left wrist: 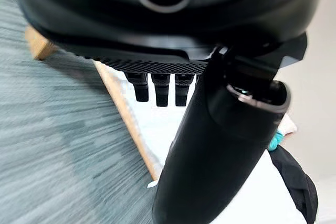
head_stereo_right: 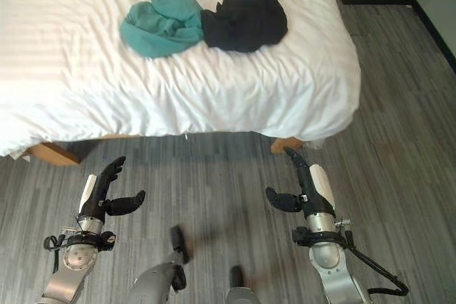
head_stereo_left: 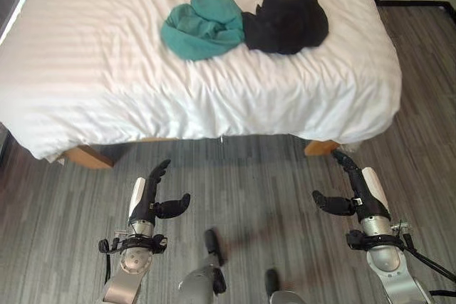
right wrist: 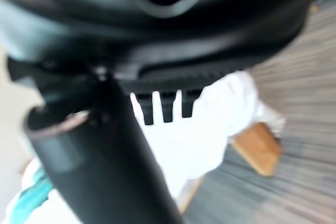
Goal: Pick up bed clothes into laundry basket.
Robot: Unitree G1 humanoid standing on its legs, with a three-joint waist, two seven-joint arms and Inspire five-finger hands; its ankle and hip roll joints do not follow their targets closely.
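Left eye view: clothes [head_stereo_left: 242, 23] beyond robot hand [head_stereo_left: 151, 197].

Bed [head_stereo_left: 214, 97] cut off at top

1 teal garment [head_stereo_left: 203, 23], 1 black garment [head_stereo_left: 286, 21], 1 bed [head_stereo_left: 92, 76], 2 hands [head_stereo_left: 151, 197] [head_stereo_left: 355, 191]

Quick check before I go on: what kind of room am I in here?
Most likely a bedroom: a bed with a white sheet on wooden legs, a teal garment and a black garment lying on it, and grey wood-look flooring.
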